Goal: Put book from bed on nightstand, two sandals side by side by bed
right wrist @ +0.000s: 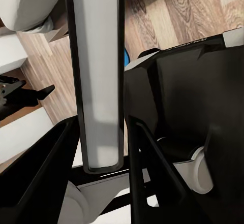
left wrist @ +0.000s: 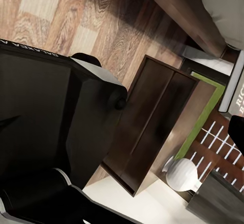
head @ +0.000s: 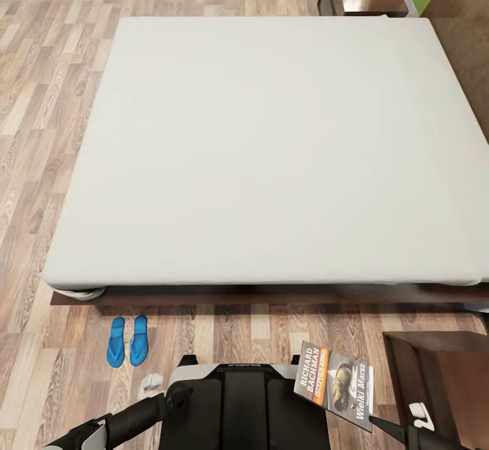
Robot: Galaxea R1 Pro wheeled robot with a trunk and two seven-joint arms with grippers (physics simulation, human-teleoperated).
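Off the bed's (head: 272,144) near edge, the right gripper (head: 377,425) holds the book (head: 336,385) by its lower corner, beside the nightstand (head: 441,375); thick, probably stiff. Its wrist camera shows fingers (right wrist: 147,148) clamping the book's edge (right wrist: 99,82). Left gripper (head: 151,385): empty.

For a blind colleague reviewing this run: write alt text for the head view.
The right gripper holds a thick dark book with an orange band over the wood-plank floor, beside a dark brown wooden nightstand. Ahead lies the large bare pale grey bed, with two bright blue flat sandals side by side on the floor next to it.
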